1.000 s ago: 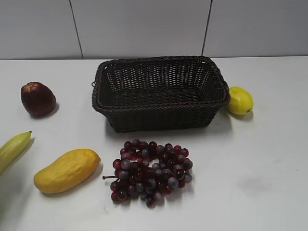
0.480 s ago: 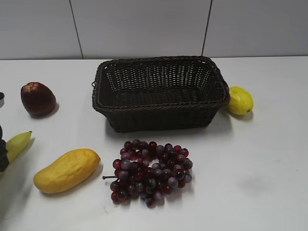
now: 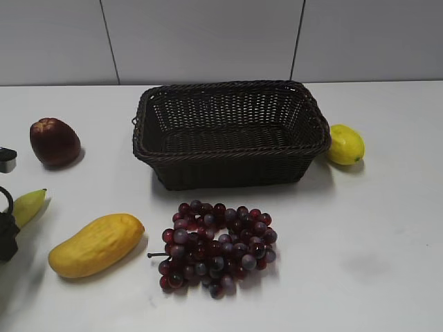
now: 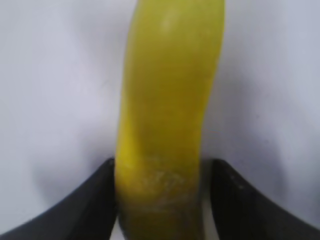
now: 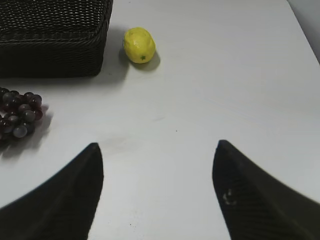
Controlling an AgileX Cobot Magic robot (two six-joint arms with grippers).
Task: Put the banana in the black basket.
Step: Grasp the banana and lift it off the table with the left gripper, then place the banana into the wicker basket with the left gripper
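Banana (image 3: 29, 205) lies at the table's (image 3: 387, 228) far left edge, only its tip showing from outside; the left wrist view shows the left end effector (image 4: 160, 175) straddling it, fingers open on both sides. Black basket (image 3: 230, 133) sits empty, well apart. Mango (image 3: 95, 243) and grapes (image 3: 216, 246) lie between. Right end effector (image 5: 157, 185) hangs wide open, holding nothing.

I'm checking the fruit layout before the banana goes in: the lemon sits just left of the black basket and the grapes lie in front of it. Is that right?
Not quite. The lemon sits just right of the black basket, close to its right end, as the exterior view shows. The grapes do lie in front of the basket.
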